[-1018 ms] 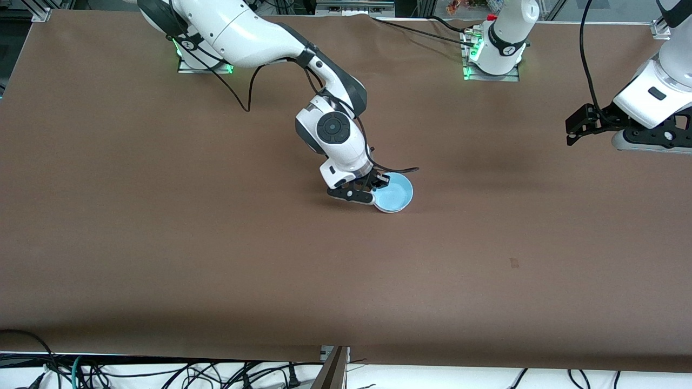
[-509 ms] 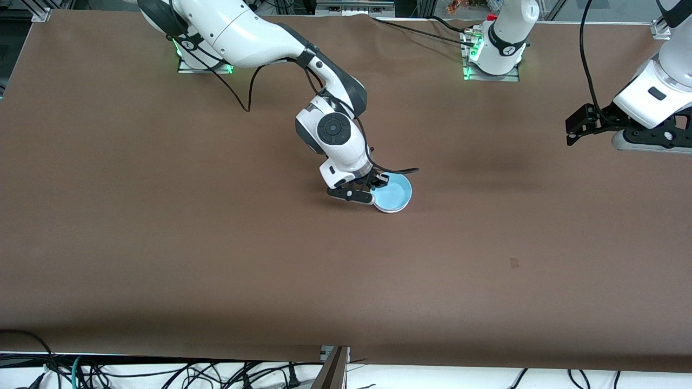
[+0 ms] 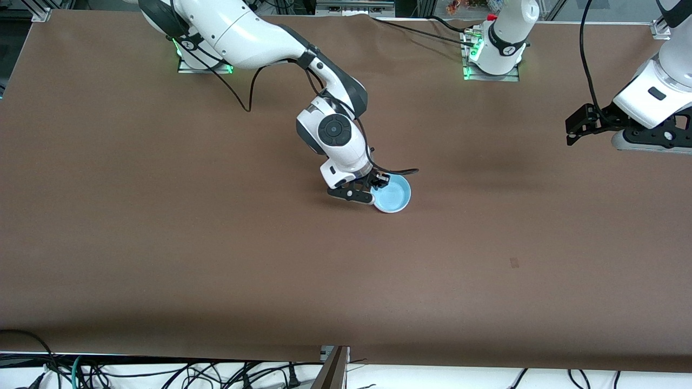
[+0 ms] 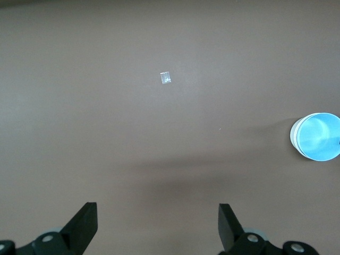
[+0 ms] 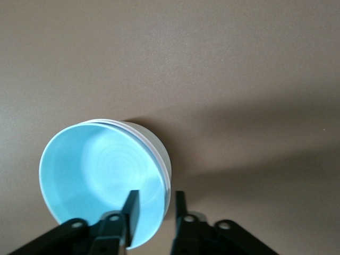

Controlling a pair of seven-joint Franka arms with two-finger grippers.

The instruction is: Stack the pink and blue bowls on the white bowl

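The light blue bowl (image 3: 394, 194) sits nested in the white bowl (image 3: 390, 210) at the middle of the table; only the white bowl's outer wall (image 5: 159, 151) shows under the blue bowl (image 5: 101, 170). The pink bowl is hidden or out of view. My right gripper (image 3: 378, 187) is low at the stack's rim, open, with one finger inside the blue bowl and one outside the wall (image 5: 155, 201), both apart from the rim. My left gripper (image 3: 574, 132) waits open and empty over the left arm's end of the table (image 4: 158, 228); its view shows the stack (image 4: 317, 136) far off.
A small pale mark (image 3: 514, 263) lies on the brown table cover nearer the front camera, also in the left wrist view (image 4: 166, 78). The right arm's black cable (image 3: 400, 170) hangs just above the stack. Cables hang below the table's front edge.
The blue bowl has shifted very slightly toward the right gripper. Both arms have hardly moved.
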